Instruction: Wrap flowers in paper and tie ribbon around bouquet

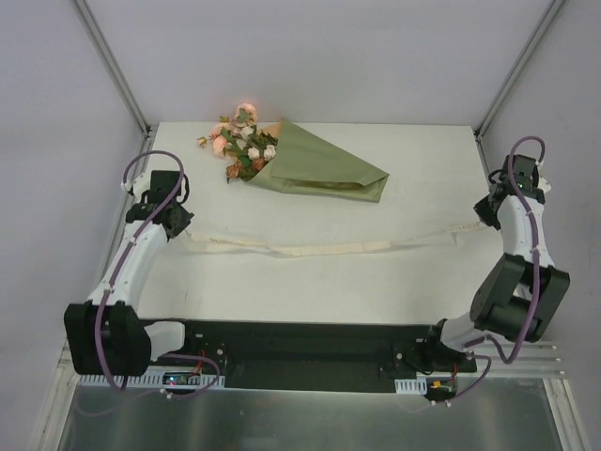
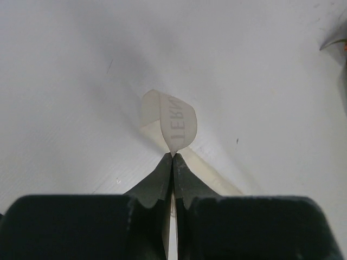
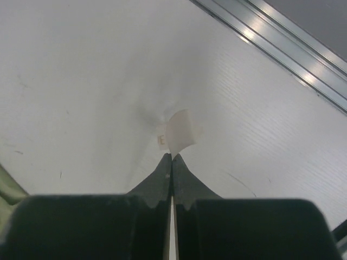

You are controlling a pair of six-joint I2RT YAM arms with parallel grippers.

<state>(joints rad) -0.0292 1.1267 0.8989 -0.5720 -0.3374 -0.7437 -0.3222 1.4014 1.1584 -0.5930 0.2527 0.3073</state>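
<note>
Both claws are pinched tight, each on one end of the ribbon (image 1: 319, 249). The left claw (image 2: 172, 156) has a short curled tab of the cream strip sticking out past its tips, with faint lettering on it. The right claw (image 3: 172, 156) nips the other end the same way. Between them the ribbon runs across the bench (image 1: 376, 291), sagging slightly in the middle.

The bouquet (image 1: 300, 167) lies nearer the far edge, apart from the ribbon. Its flowers (image 1: 239, 143) point left and the olive paper (image 1: 329, 171) tapers to the right. Wrapping looks done, so the step in hand is tying.

As I judge it, the next move calls for both arms to let go of the strip together, leaving it on the bench. The ends must later cross without either one slipping free.

The bench top is plain matte white with a few faint scuffs. Pale walls and slim metal posts (image 1: 113, 66) close it in.
</note>
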